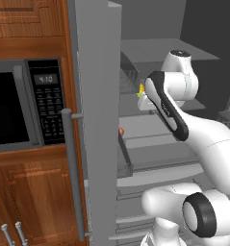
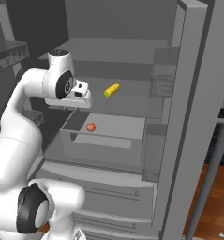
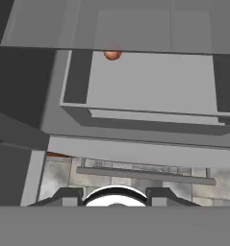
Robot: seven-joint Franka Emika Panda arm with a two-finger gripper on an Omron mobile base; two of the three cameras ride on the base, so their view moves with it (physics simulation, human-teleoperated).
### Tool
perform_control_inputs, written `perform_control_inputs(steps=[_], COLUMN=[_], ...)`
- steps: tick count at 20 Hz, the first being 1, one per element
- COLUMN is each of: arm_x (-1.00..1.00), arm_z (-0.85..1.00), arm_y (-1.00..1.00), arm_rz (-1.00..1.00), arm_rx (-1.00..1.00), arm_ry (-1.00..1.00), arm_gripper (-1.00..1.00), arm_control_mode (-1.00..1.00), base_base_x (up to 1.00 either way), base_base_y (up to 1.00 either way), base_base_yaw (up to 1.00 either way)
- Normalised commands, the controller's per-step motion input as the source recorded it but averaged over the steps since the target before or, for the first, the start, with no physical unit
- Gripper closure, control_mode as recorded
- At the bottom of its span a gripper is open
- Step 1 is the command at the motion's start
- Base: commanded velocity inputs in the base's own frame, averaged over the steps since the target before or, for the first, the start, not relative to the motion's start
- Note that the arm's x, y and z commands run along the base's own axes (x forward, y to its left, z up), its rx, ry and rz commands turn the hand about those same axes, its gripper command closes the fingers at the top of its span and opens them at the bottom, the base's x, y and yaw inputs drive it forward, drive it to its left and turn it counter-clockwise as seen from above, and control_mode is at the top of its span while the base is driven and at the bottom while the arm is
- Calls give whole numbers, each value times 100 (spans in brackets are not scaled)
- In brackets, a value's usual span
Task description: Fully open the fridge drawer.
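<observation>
Though hidden leftward — yellow item [image 2: 111, 90] above fridge drawer [image 2: 104, 140].

Arm [image 1: 203, 134]: glossy white rounded shells, tube-like links joined by bulbous housings. Dark bands: 1 black ring around the large round joint cap at 5 o'clock in the left base view, 1 long black seam strip along the forearm link, 1 dark disc on the top cap of the upper housing. Wrist block: white, boxy, with a small black inset. Gripper [image 3: 116, 196]: 2 small dark grey finger tips [image 3: 68, 194], angular, flanking a white dome.
</observation>
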Motion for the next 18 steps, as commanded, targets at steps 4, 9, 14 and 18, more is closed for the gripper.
perform_control_inputs(steps=[4,9,14,18], arm_x=[-9,-27,-14,-2], arm_z=[0,0,-1,-4], arm_y=[-6,-29,-46,-49], arm_rz=[-1,-9,-11,-8], arm_rx=[0,0,0,0], arm_ry=[-1,0,0,0], arm_gripper=[-100,-100,-100,-100], arm_control_mode=[-100,-100,-100,-100], base_base_x=[0,0,0,0], base_base_y=[0,0,0,0], base_base_yaw=[0,0,0,0])
